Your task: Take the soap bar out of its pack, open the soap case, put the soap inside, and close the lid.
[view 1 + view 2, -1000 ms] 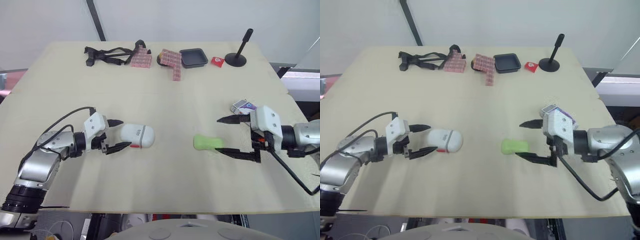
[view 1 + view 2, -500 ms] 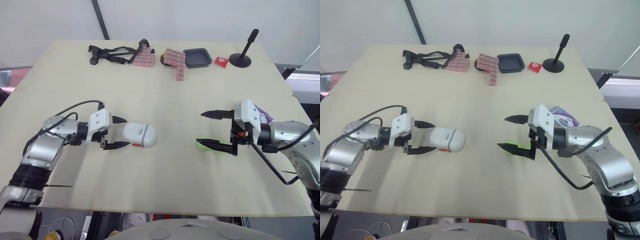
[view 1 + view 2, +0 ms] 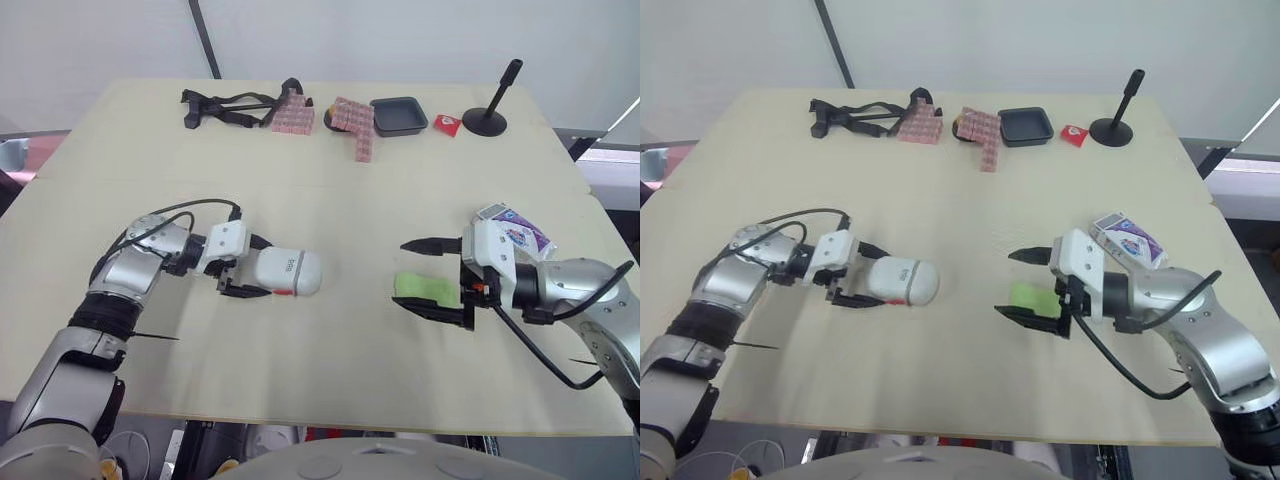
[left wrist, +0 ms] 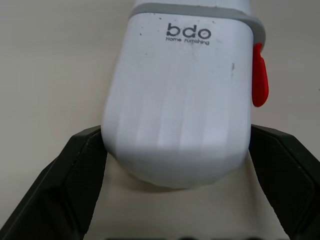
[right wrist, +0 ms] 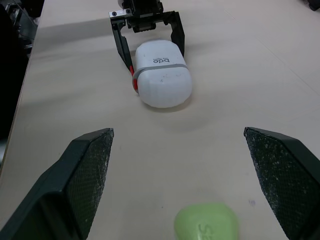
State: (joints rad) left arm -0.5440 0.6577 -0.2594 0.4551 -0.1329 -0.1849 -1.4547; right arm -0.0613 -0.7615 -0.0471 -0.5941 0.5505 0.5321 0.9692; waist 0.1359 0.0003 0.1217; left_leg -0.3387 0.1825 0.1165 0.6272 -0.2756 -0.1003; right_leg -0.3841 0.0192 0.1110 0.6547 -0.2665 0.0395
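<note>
Soap (image 3: 424, 287) toward the right edge of the tabletop (image 3: 330, 200) lies inside right gripper (image 3: 402, 274), jaws wide; close squarely while left gripper (image 3: 875, 277) clamps case (image 3: 288, 272).

**Silver arms, white wrist blocks, black jaws**

The left arm (image 3: 125, 275) is showing rounded silver-grey shells with black bands at the joints. A black cable (image 3: 185, 205) is looping over it to a white, boxy wrist block (image 3: 228, 243). The right arm (image 3: 585, 285) is wearing the same silver shell and white block, with another black cable trailing below. Both arms are ending in long, thin black jaws. The right pair's inner faces are showing a fine, grainy texture.
</note>
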